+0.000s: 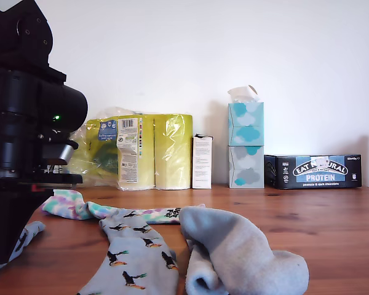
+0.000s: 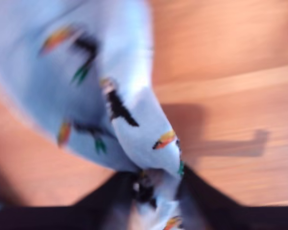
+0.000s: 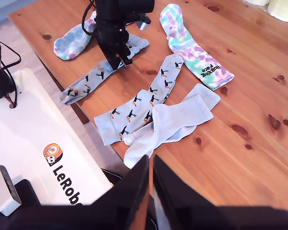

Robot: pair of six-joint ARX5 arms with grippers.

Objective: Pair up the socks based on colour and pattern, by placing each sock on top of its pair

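My first gripper is shut on a blue-grey animal-print sock, which fills the blurred first wrist view. The second wrist view shows that gripper pinching this sock near the table edge. A second animal-print sock lies beside it, partly under two pale-grey ribbed socks that overlap each other. One tie-dye sock with black lettering lies further in, and another tie-dye sock lies behind the first arm. My second gripper hangs high above the table edge, shut on nothing.
Along the wall in the exterior view stand a toilet-roll pack, a small white box, stacked tissue boxes and a protein-bar box. A white base board with cables sits off the table edge.
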